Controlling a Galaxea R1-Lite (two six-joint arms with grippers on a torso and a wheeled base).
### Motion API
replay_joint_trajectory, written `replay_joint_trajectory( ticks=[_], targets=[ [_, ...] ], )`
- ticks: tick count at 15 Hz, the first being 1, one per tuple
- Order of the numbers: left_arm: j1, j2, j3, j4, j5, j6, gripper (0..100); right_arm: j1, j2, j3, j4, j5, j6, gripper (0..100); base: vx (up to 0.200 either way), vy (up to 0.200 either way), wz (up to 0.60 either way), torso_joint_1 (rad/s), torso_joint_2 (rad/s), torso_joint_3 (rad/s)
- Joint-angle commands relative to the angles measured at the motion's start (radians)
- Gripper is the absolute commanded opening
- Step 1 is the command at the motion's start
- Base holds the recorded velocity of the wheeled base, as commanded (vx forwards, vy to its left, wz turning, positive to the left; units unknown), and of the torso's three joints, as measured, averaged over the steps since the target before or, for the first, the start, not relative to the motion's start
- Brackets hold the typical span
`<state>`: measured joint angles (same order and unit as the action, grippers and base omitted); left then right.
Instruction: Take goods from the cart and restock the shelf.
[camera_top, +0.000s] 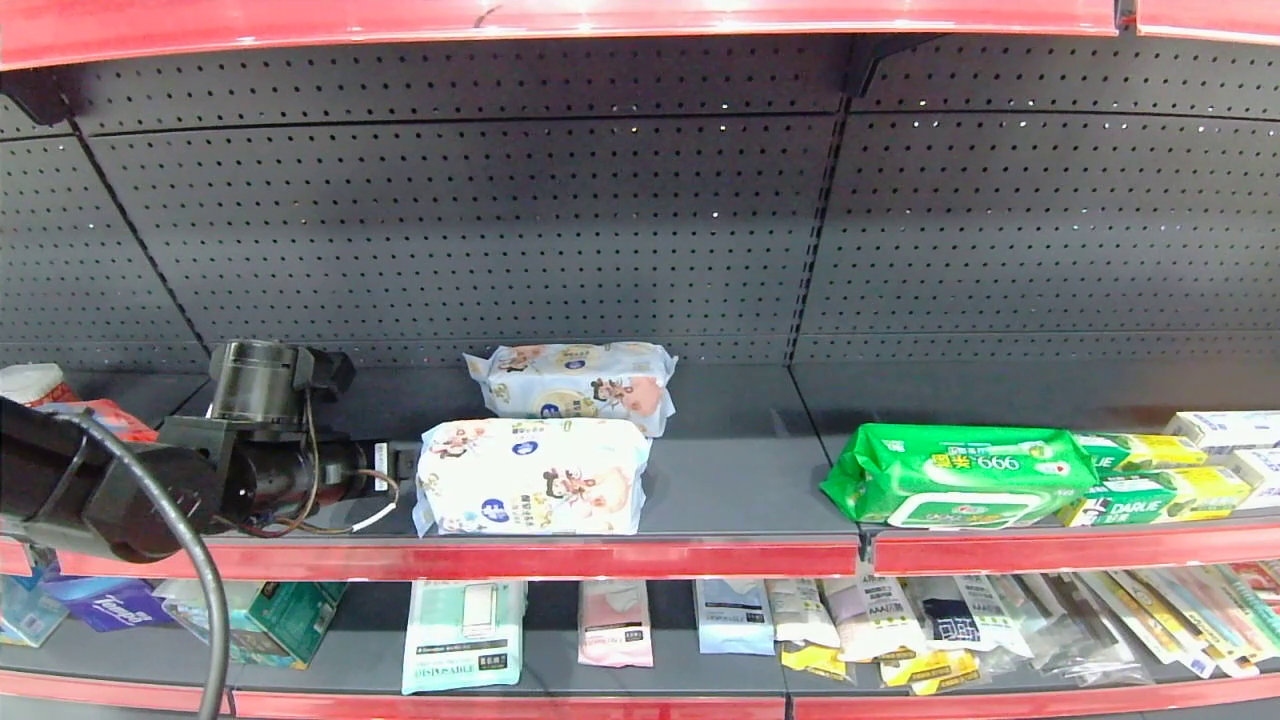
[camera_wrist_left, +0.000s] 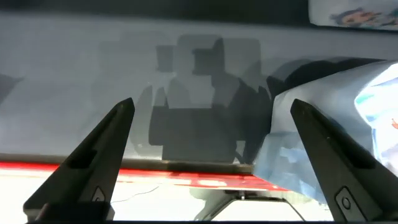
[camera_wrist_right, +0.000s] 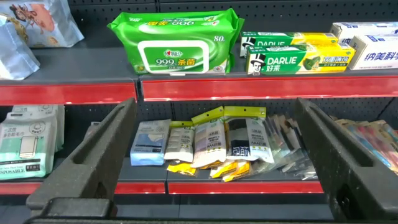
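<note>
Now, left end effector spread, empty, beside wipes pack, right end effector spread, empty

Middle shelf, count:
- white cartoon-printed soft wipe packs: 2, near one, far one
- green soft wipe pack with white flap lid: 1, right
- green-and-yellow toothpaste boxes: 2, right of it
- white cartons: 2, far right; any more cannot be told
</note>
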<state>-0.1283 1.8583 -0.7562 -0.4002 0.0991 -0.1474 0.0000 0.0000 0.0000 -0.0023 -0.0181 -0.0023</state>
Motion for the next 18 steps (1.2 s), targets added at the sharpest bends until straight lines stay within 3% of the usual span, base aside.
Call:
replay_joint_trajectory(
  ticks=[1, 18],
  targets=[
    [-0.005, 0.009, -0.009, -0.002, 0.001, 0.0, 100, 0.0, 0.002, 0.0, -0.001, 0.0, -0.001, 100, 0.0, 0.0, 0.0, 0.0, 0.0, 0.0],
    [-0.024, 0.022, -0.034, 0.0, 0.002, 0.003, 100, 0.0, 0.002, 0.0, -0.001, 0.0, -0.001, 100, 0.0, 0.0, 0.0, 0.0, 0.0, 0.0]
  ],
)
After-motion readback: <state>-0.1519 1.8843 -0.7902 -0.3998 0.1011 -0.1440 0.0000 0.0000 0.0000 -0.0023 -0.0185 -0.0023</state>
